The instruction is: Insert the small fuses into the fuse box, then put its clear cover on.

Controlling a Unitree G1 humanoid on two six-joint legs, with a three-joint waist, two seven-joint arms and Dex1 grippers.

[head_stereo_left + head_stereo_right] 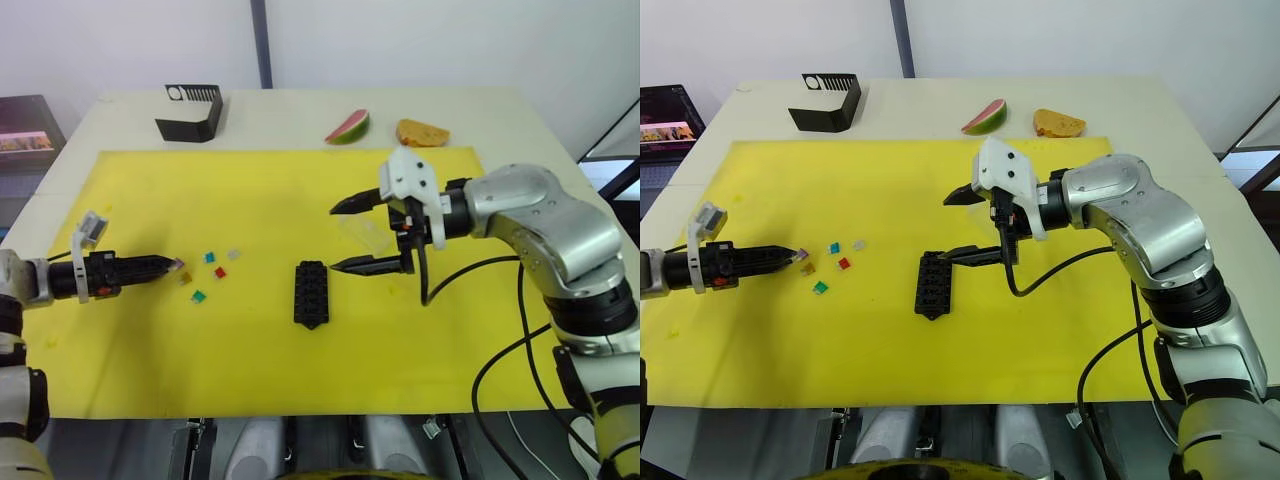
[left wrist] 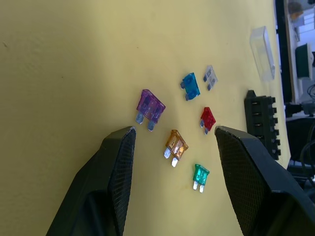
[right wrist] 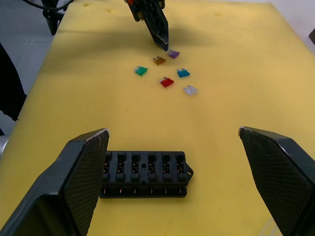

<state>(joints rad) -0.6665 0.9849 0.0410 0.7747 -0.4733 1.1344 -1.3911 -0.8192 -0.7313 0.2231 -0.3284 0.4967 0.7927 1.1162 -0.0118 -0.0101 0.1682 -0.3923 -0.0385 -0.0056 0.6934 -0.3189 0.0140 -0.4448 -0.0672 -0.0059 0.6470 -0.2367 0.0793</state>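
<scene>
Fuses [image 2: 173, 124] lie loose on the yellow mat [image 1: 250, 370] toward its left edge, all six unseated. My left claw [image 2: 172, 142] is spread, tips by the purple one [image 2: 150, 105], likely first pick. Fuse box [image 1: 311, 293] sits mid-mat, my right claw [image 3: 172, 162] spread over it. Clear cover [image 1: 365, 233] lies just beyond. Bare mat all around.

Cream table [image 1: 300, 110], yellow mat [image 1: 250, 190], seemingly white wall [image 1: 400, 40].
</scene>
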